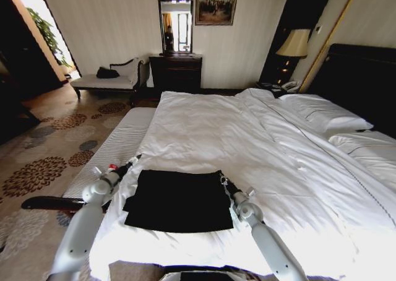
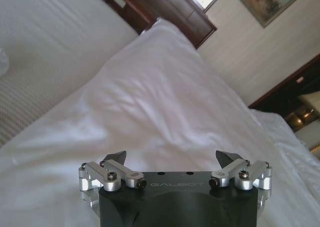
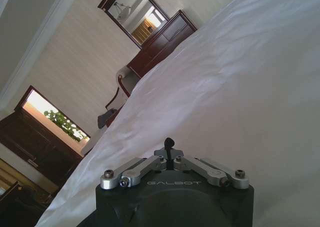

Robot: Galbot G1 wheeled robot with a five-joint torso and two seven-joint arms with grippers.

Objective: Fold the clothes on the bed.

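The clothes (image 1: 176, 200), a black T-shirt, lie flat in a roughly rectangular shape near the foot of the bed (image 1: 247, 132), with no lettering showing. My left gripper (image 1: 133, 163) hovers at the shirt's far left corner, and in the left wrist view the left gripper (image 2: 173, 159) is open over the white duvet (image 2: 150, 102). At the shirt's far right corner sits my right gripper (image 1: 221, 178). The right wrist view shows the right gripper (image 3: 169, 143) shut, its dark tips together just above the sheet, and a bit of black fabric can be seen between them.
A pale striped bench (image 1: 117, 145) runs along the bed's left side. Beyond it stand a cream chaise (image 1: 108, 80) and a dark dresser with a mirror (image 1: 176, 70). Pillows (image 1: 325, 114), the dark headboard (image 1: 362, 77) and a lamp (image 1: 294, 44) are at the right.
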